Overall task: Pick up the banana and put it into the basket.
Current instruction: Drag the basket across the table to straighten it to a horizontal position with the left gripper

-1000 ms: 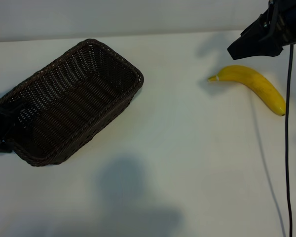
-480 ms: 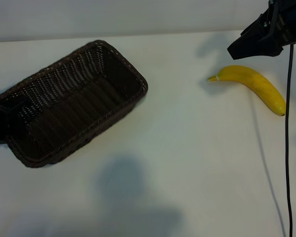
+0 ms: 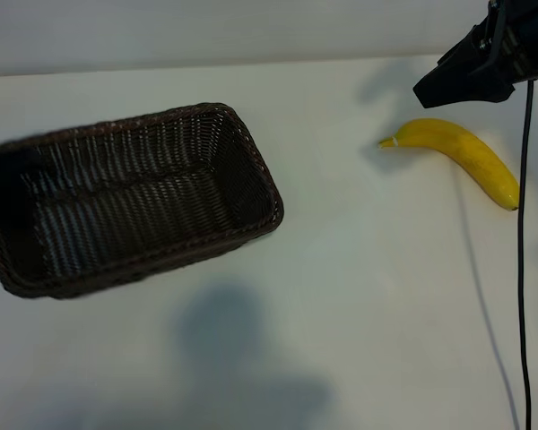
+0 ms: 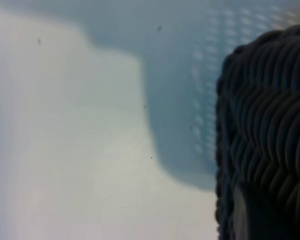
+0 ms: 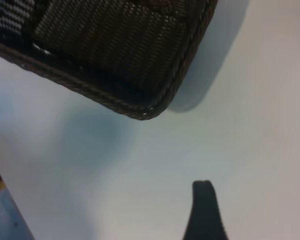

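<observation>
- The banana (image 3: 462, 155) lay untouched near the table's (image 3: 341, 313) far right corner, well apart from the basket (image 3: 134, 202): smooth, bright yellow, gently curved, with a pale stem tip pointing toward the table's middle.
- The right gripper (image 3: 471, 76) hovered high above the table, beyond the banana, its pincer spread and empty; one dark fingertip (image 5: 204, 210) showed in its own wrist view.
- By my reading, the pick-up had not begun; the step in hand seemed to be positioning the basket.
- Next, the right gripper would likely need to come down over the banana's thick middle and pinch across its width, since the slick curved skin could roll or slip.
- The basket was being lifted at the table's left edge, rectangular with rounded corners, dark brown wicker under a braided rim, empty inside.
- The left gripper (image 3: 4, 184) was pinching the basket's left end wall, its pincer narrowed on the weave.
</observation>
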You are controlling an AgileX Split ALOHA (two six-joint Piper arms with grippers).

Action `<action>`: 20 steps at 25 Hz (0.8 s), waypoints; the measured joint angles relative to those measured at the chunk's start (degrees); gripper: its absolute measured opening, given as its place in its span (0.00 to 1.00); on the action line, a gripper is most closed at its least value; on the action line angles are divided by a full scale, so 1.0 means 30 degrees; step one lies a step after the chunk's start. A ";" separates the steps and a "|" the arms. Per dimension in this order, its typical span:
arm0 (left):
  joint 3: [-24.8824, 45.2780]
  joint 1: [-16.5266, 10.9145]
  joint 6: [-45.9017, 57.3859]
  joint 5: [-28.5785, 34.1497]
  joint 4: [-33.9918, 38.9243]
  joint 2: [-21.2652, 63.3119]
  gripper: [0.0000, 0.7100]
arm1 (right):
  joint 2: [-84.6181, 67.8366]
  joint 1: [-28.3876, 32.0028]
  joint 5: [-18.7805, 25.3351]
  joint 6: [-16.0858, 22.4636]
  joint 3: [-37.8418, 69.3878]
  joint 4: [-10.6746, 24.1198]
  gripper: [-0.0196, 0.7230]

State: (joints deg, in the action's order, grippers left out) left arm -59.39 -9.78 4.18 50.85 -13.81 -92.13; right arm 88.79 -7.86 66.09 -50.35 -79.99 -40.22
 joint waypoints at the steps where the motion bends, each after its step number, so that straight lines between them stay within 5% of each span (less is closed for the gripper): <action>1: -0.0634 0.0000 -0.0131 0.0522 0.0065 0.0022 0.23 | 0.0000 0.0000 0.0000 0.0000 0.0000 0.0000 0.72; 8: -0.3585 0.0000 -0.0624 0.2849 0.0084 0.0133 0.23 | 0.0000 0.0000 0.0000 0.0000 0.0000 0.0000 0.72; 15: -0.3935 0.0000 -0.1394 0.3244 -0.0141 0.0133 0.23 | 0.0000 0.0000 0.0000 0.0000 0.0000 0.0000 0.72; 20: -0.3935 -0.0022 -0.4188 0.3223 -0.3257 0.0133 0.23 | 0.0000 0.0000 0.0000 0.0067 0.0000 0.0000 0.72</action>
State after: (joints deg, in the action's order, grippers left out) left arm -71.19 -9.85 -8.38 60.52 -23.58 -91.73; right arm 88.79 -7.86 66.09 -50.14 -79.99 -40.22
